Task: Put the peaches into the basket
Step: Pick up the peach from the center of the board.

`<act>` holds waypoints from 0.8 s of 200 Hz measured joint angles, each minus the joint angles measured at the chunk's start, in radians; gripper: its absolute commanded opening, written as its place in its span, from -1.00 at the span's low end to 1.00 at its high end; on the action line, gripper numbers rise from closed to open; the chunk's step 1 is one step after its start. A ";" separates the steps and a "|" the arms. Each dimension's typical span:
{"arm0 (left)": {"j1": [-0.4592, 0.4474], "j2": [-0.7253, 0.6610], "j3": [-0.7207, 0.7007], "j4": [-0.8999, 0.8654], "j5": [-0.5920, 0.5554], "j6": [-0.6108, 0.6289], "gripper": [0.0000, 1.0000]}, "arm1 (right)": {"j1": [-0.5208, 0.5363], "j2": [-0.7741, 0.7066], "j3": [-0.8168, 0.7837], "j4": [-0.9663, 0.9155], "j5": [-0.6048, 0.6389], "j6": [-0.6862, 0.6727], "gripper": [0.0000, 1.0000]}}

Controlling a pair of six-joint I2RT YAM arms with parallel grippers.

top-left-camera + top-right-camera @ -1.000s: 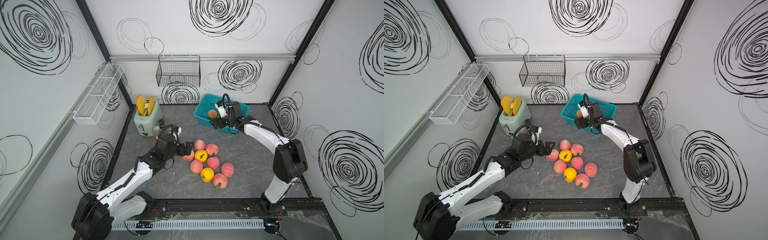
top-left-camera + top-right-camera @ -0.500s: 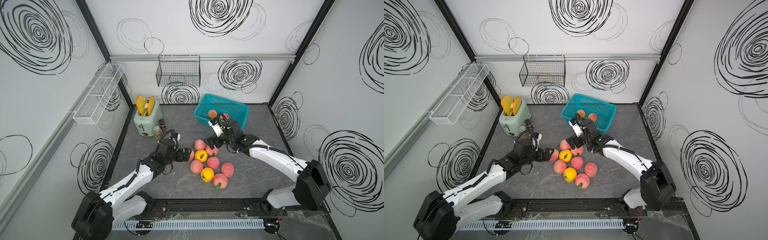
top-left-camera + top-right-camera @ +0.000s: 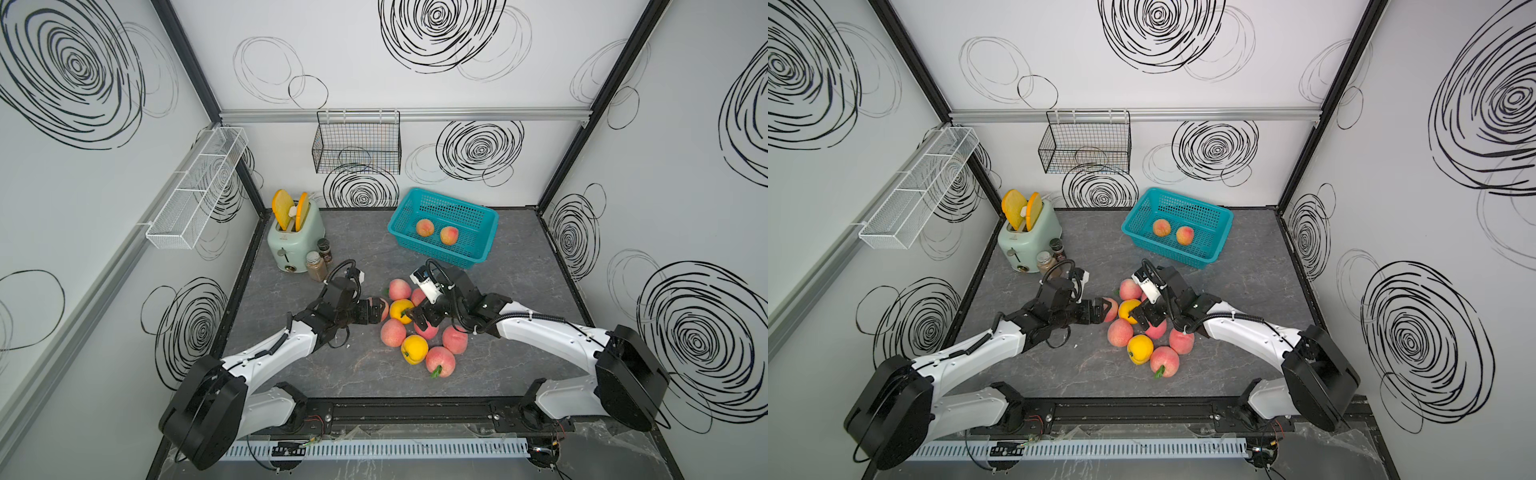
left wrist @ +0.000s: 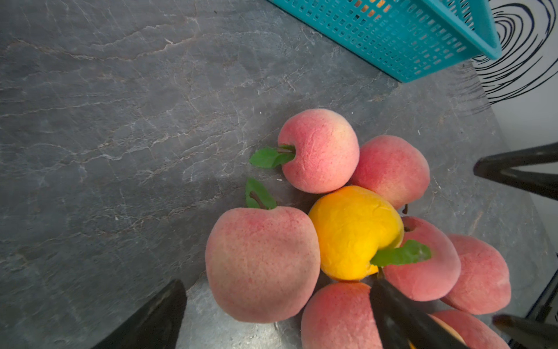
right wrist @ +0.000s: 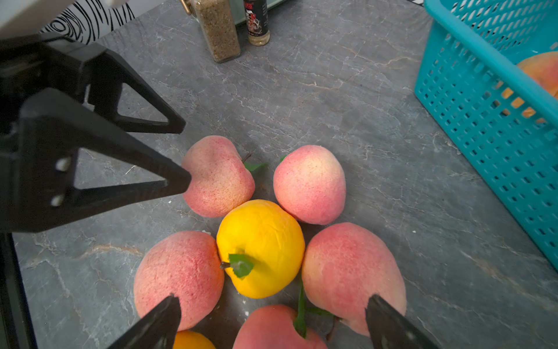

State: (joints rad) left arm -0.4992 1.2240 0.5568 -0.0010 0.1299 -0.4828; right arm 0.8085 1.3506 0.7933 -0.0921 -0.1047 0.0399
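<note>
On the table (image 3: pixel 519 291), centre: nine peaches (image 3: pixel 392 332) clustered | basket (image 3: pixel 488 218) toward the back wall holds two more | left gripper (image 3: pixel 376 311) spread around one pink peach (image 4: pixel 262 263) | right gripper (image 3: pixel 419 319) spread above the cluster, grasping nothing
</note>
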 measured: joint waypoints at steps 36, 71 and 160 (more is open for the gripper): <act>-0.004 0.059 0.000 0.030 -0.001 -0.007 0.97 | 0.002 -0.060 -0.054 0.050 -0.033 -0.008 1.00; -0.014 0.108 0.003 0.043 -0.004 -0.012 0.97 | 0.003 -0.064 -0.066 0.080 -0.051 -0.022 1.00; -0.024 0.192 0.024 0.079 -0.005 -0.015 0.86 | 0.004 -0.064 -0.085 0.128 -0.080 -0.045 1.00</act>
State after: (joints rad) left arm -0.5236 1.4158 0.5812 0.0784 0.1246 -0.4976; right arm 0.8124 1.2869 0.7082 0.0357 -0.1844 -0.0051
